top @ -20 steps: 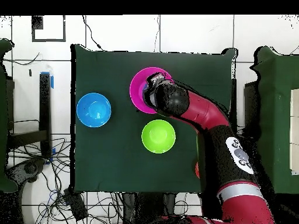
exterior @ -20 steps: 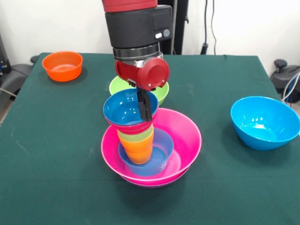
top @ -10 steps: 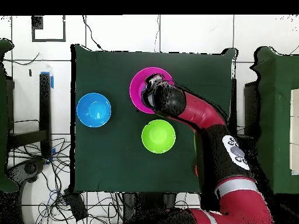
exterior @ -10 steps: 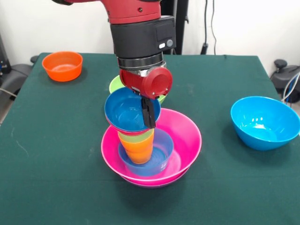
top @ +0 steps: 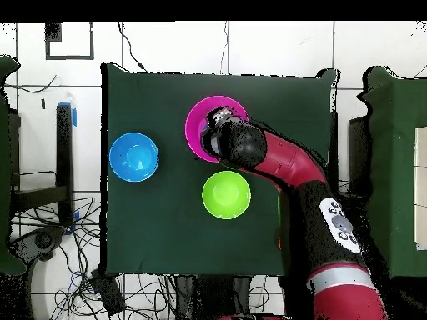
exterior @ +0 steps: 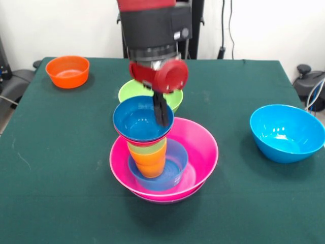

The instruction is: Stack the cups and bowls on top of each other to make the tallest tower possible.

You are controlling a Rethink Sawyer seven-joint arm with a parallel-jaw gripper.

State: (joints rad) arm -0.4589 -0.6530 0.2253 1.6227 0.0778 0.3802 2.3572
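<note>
The tower stands mid-table in the front view: a wide pink bowl (exterior: pixel 200 147) over a purple bowl (exterior: pixel 165 198), holding a light-blue small bowl (exterior: pixel 175 165). In that sit the orange cup (exterior: pixel 151 163), the light green cup (exterior: pixel 147 148), a red bowl (exterior: pixel 139 140) and the dark-blue bowl (exterior: pixel 137 122) on top. My gripper (exterior: pixel 162 122) hangs at the dark-blue bowl's right rim, jaws slightly open, not holding it. In the overhead view my wrist covers the tower, and only part of the pink bowl (top: pixel 198 125) shows.
A lime green bowl (exterior: pixel 133 91) (top: pixel 226 194) stands just behind the tower. A sky-blue large bowl (exterior: pixel 287 133) (top: pixel 133 157) sits at the right of the front view. A small orange bowl (exterior: pixel 67 71) sits at the far left corner.
The gripper has risen while the dark-blue bowl stayed on the stack. The bowl was tilted half a second ago and now sits level, let go.
</note>
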